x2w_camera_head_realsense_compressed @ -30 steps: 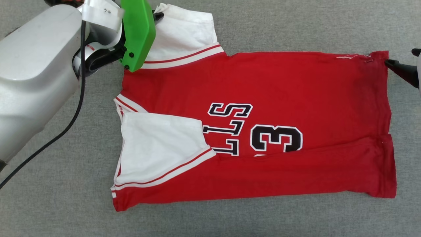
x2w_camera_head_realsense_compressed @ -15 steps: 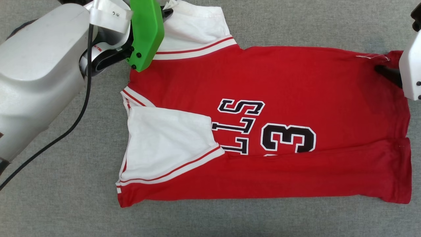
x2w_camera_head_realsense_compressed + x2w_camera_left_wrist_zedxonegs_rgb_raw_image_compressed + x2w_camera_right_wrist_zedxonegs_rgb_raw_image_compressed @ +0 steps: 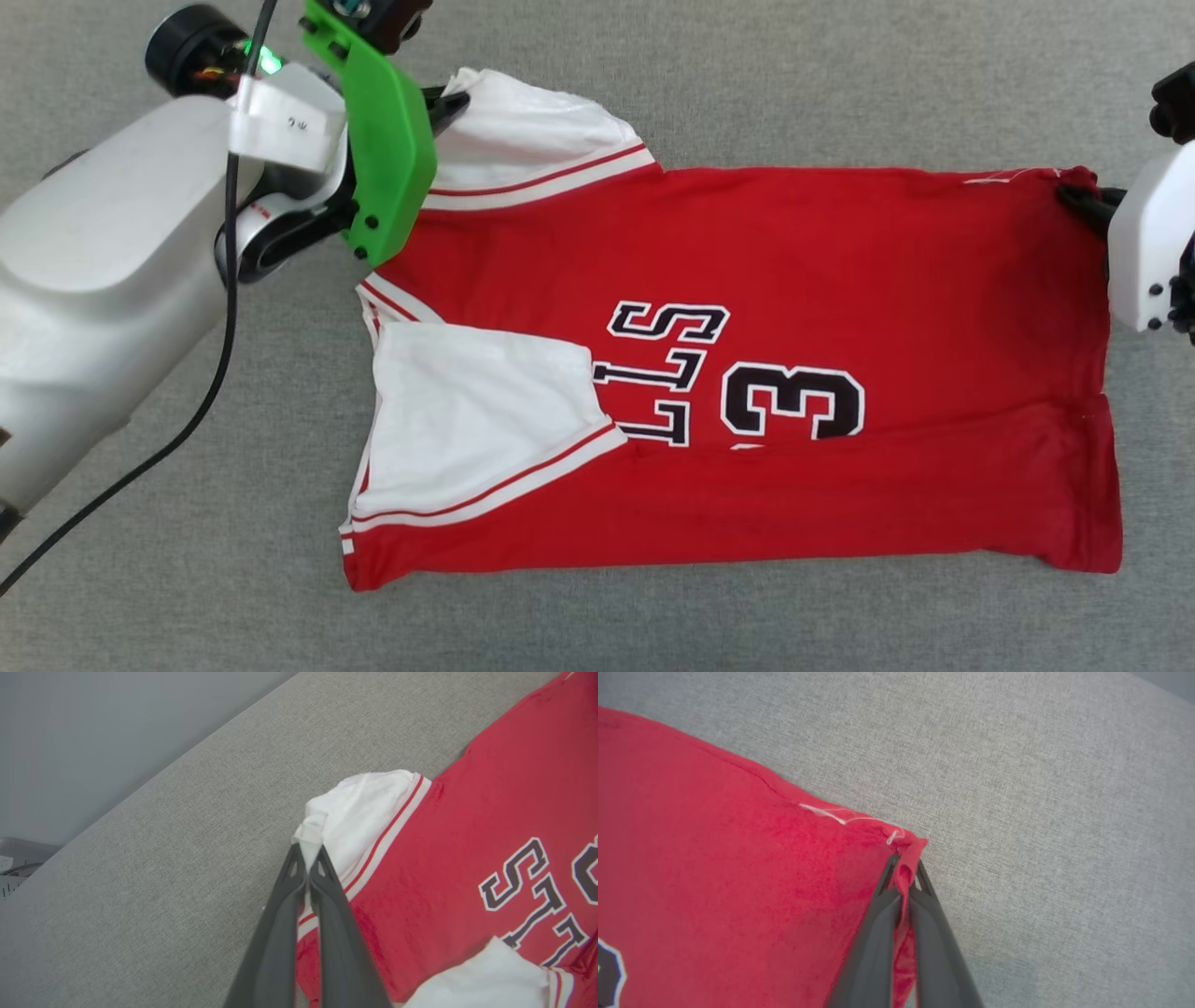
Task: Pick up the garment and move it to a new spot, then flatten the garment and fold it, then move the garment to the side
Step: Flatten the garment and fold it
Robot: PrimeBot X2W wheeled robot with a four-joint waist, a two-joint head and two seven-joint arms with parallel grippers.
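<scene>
The garment (image 3: 840, 280), a red jersey with white sleeves and a black "3", lies spread on the grey cloth surface with its near long edge folded over. My left gripper (image 3: 450, 101) is shut on the far white sleeve (image 3: 359, 812), its tips (image 3: 306, 861) pinching the sleeve's edge. At the far hem corner (image 3: 908, 851), my right gripper (image 3: 903, 870) is shut on the red cloth; in the head view it sits at the right edge (image 3: 1083, 198).
The grey fabric surface (image 3: 653, 75) runs all around the jersey. A black cable (image 3: 201, 392) hangs from my left arm over the surface. Beyond the surface's edge stands a pale wall (image 3: 93, 732).
My right gripper has closed on the hem corner, having been open just beside it. The head camera has shifted; the left gripper keeps its hold on the sleeve.
</scene>
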